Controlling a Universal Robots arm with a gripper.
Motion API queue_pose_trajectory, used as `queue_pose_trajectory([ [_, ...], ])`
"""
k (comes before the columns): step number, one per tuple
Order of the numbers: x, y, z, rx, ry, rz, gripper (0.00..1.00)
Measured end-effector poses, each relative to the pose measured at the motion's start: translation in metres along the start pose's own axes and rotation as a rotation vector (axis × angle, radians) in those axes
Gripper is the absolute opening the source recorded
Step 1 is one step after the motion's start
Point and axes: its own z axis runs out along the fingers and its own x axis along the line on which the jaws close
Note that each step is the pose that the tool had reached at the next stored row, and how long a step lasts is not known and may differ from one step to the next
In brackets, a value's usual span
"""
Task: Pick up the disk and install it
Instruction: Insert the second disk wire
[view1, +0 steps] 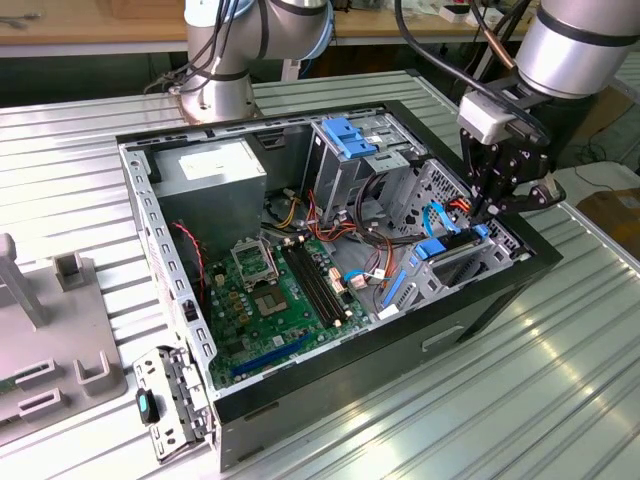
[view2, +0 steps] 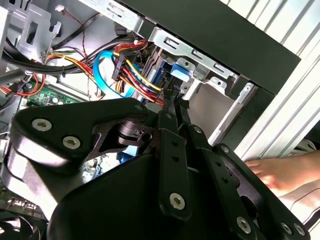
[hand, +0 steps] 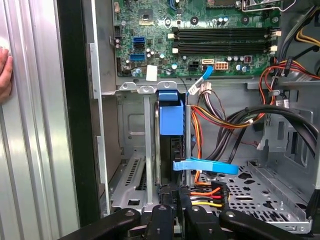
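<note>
While lowered into the open black PC case, black pincer sits w/ fingers narrow, at the top edge of the blue-railed grey metal disk, which stands upright in the slot by the case wall. Green motherboard nearby; a hand rests on ribbed metal table.

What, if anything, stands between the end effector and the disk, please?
Nothing visible separates them: the end effector sits right at the disk, which stands on edge in its bay. A thin blue cable crosses close by its edge, with coloured wires alongside.
</note>
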Motion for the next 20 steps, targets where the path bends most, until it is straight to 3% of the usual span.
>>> queue_pose_trajectory([
  [10, -0.0035, 0.0035, 0.0077, 0.0008, 0.0013, 0.021, 0.16],
  [12, -0.0035, 0.0035, 0.0078, 0.0002, -0.0159, 0.023, 0.16],
  [17, -0.0016, 0.0035, 0.0083, 0.0001, -0.0181, 0.024, 0.16],
  [20, -0.001, 0.0042, 0.0099, -0.0004, -0.0325, 0.026, 0.16],
])
